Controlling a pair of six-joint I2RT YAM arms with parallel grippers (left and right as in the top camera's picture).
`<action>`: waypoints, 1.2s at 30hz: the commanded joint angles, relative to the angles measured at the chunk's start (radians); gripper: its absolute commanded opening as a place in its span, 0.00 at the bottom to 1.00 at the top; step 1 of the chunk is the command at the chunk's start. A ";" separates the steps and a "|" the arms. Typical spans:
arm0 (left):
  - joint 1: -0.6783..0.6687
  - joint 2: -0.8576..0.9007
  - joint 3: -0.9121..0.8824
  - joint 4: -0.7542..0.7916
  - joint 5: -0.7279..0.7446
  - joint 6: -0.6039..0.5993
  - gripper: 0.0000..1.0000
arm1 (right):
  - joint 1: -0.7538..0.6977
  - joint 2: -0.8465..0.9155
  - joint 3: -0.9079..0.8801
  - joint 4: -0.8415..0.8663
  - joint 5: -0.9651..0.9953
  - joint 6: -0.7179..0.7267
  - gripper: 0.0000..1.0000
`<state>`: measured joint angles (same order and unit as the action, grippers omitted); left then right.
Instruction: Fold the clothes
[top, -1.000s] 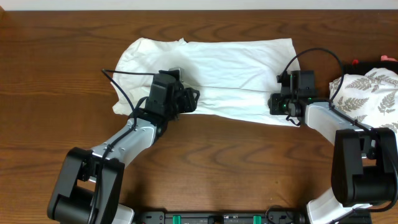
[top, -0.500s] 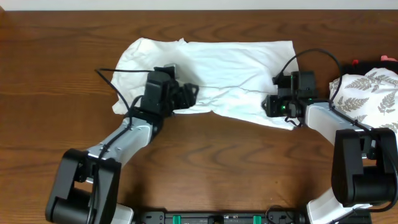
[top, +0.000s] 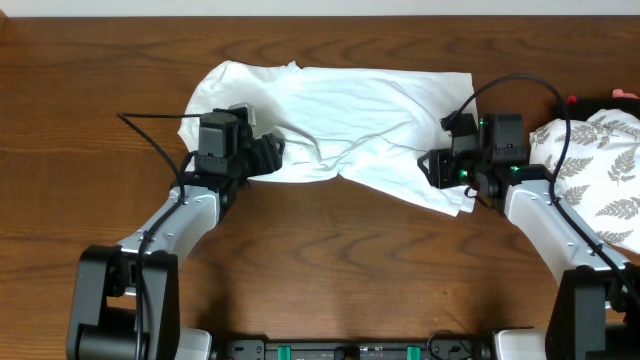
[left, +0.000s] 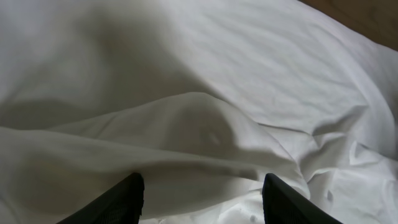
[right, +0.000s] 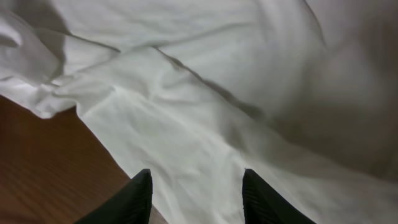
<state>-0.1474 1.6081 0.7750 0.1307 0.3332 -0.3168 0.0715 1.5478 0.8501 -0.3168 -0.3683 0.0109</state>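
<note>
The white T-shirt (top: 370, 110) lies crumpled and spread across the back middle of the wooden table (top: 330, 270). Its chest graphic is not visible. My left gripper (top: 268, 158) hovers above the shirt's lower left part. In the left wrist view its fingers (left: 200, 199) are apart, with a raised fold of white cloth (left: 186, 118) just ahead of them. My right gripper (top: 432, 168) sits above the shirt's lower right edge. In the right wrist view its fingers (right: 196, 193) are apart over flat white cloth (right: 205, 112), with bare wood to the left.
A white cloth with a grey leaf pattern (top: 600, 160) lies at the right edge, beside my right arm. A small red object (top: 572, 101) and a dark item sit behind it. Black cables loop over both arms.
My left gripper has moved to the left along the shirt's lower edge. The shirt's lower edge has drawn up and wrinkled more. My right gripper has risen and shifted a little.
</note>
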 joint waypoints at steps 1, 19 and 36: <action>0.003 -0.017 0.020 -0.002 -0.006 0.029 0.62 | 0.005 0.009 0.003 -0.040 0.060 -0.022 0.45; 0.005 -0.017 0.020 -0.003 -0.006 0.029 0.62 | 0.003 0.273 0.002 -0.046 0.222 -0.026 0.42; 0.082 -0.013 0.019 -0.056 -0.034 0.066 0.63 | -0.108 0.282 0.002 -0.147 0.442 0.034 0.42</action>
<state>-0.0689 1.6081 0.7750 0.0814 0.3279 -0.2909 -0.0143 1.7569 0.9092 -0.4259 -0.0185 0.0147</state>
